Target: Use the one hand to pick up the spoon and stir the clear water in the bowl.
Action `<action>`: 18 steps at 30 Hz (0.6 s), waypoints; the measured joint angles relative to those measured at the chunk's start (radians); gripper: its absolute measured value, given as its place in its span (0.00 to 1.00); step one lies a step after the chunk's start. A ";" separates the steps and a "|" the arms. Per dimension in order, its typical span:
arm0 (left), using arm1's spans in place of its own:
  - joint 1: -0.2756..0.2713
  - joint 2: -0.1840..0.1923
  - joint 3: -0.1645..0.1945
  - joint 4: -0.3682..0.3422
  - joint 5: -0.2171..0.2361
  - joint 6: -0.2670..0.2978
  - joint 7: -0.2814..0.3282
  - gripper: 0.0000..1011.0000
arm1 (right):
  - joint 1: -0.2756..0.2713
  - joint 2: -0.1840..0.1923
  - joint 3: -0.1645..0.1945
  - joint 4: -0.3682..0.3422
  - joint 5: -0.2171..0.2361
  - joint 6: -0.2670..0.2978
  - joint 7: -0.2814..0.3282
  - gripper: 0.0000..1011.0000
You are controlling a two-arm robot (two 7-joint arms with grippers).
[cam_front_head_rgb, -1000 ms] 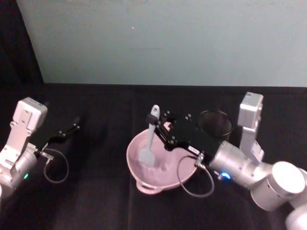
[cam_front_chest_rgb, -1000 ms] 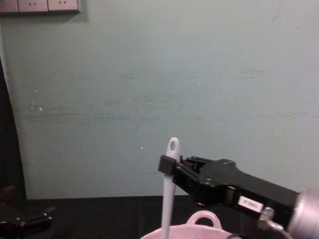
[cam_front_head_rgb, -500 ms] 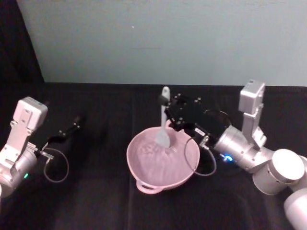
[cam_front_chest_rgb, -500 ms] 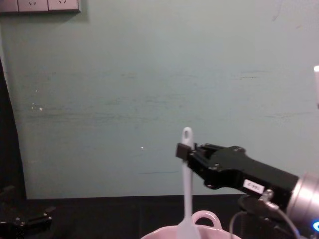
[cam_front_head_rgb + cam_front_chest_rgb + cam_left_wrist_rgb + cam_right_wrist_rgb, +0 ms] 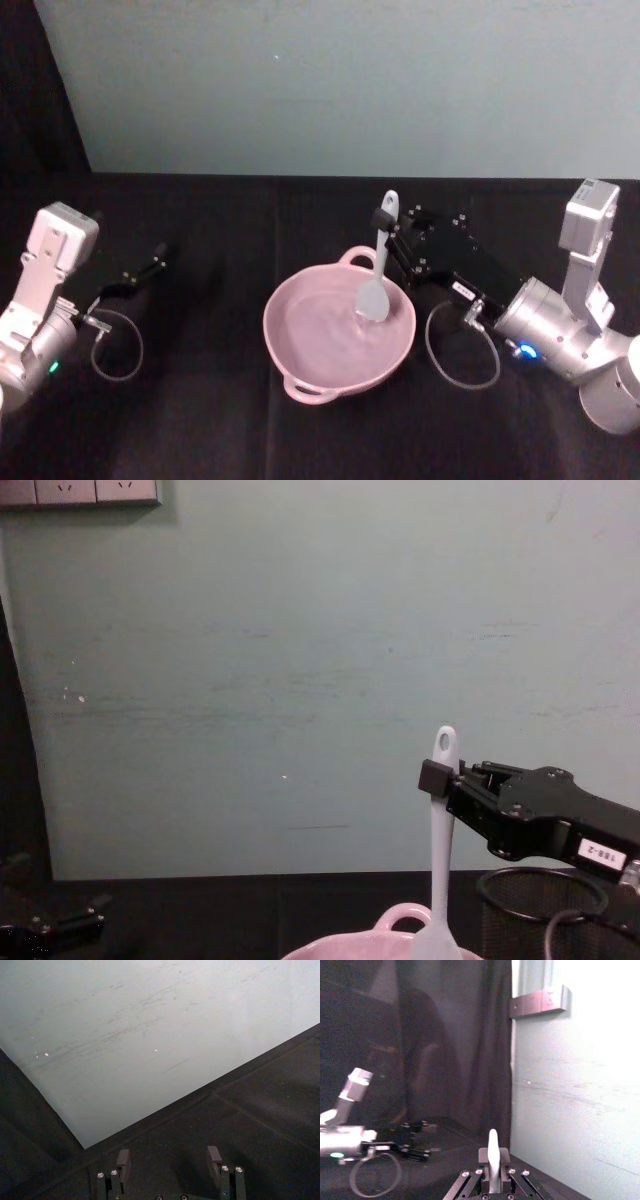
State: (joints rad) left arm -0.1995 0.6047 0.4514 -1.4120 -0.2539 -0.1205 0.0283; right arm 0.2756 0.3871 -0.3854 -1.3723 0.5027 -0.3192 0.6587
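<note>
The pale pink bowl [image 5: 305, 340] sits on the black table in front of me, its loop handle [image 5: 404, 917] showing low in the chest view. The white spoon [image 5: 378, 268] stands nearly upright, its paddle head dipped into the bowl's right side. My right gripper [image 5: 384, 221] is shut on the spoon's upper handle, just below the oval hole [image 5: 443, 744]. In the right wrist view the handle [image 5: 493, 1152] rises between the fingers. My left gripper [image 5: 143, 271] rests open at the far left, well away from the bowl, with nothing between its fingers [image 5: 123, 1162].
A black wire-mesh cup [image 5: 530, 908] stands to the right of the bowl, under the right gripper's body. A pale green wall [image 5: 330, 80] closes off the table's far edge. Cables loop beside both wrists.
The right gripper has carried the spoon from the bowl's left side across its far side to the right. The left arm has not moved.
</note>
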 joint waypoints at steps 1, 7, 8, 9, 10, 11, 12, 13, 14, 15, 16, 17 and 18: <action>0.000 0.000 0.000 0.000 0.000 0.000 0.000 0.99 | -0.008 0.003 0.000 -0.011 0.006 0.002 0.005 0.12; 0.000 0.000 0.000 0.000 0.000 0.000 0.000 0.99 | -0.036 0.001 -0.023 -0.039 0.038 0.009 0.042 0.12; 0.000 0.000 0.000 0.000 0.000 0.000 0.000 0.99 | -0.036 -0.003 -0.029 -0.037 0.040 0.009 0.046 0.12; 0.000 0.000 0.000 0.000 0.000 0.000 0.000 0.99 | -0.035 -0.008 -0.035 -0.034 0.042 0.008 0.050 0.12; 0.000 0.000 0.000 0.000 0.000 0.000 0.000 0.99 | -0.029 -0.017 -0.047 -0.022 0.044 0.007 0.059 0.12; 0.000 0.000 0.000 0.000 0.000 0.000 0.000 0.99 | -0.024 -0.023 -0.053 -0.015 0.045 0.007 0.063 0.12; 0.000 0.000 0.000 0.000 0.000 0.000 0.000 0.99 | -0.018 -0.029 -0.059 -0.008 0.046 0.005 0.067 0.12; 0.000 0.000 0.000 0.000 0.000 0.000 0.000 0.99 | -0.003 -0.044 -0.073 0.011 0.045 0.001 0.075 0.12; 0.000 0.000 0.000 0.000 0.000 0.000 0.000 0.99 | 0.005 -0.051 -0.079 0.020 0.044 -0.003 0.078 0.12; 0.000 0.000 0.000 0.000 0.000 0.000 0.000 0.99 | 0.013 -0.057 -0.084 0.030 0.043 -0.006 0.081 0.12; 0.000 0.000 0.000 0.000 0.000 0.000 0.000 0.99 | 0.030 -0.071 -0.093 0.052 0.039 -0.013 0.085 0.12; 0.000 0.000 0.000 0.000 0.000 0.000 0.000 0.99 | 0.037 -0.075 -0.095 0.062 0.038 -0.017 0.087 0.12; 0.000 0.000 0.000 0.000 0.000 0.000 0.000 0.99 | 0.046 -0.082 -0.099 0.075 0.037 -0.020 0.088 0.12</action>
State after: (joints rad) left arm -0.1995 0.6047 0.4514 -1.4120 -0.2539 -0.1206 0.0283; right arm 0.3216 0.3052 -0.4840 -1.2973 0.5394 -0.3389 0.7468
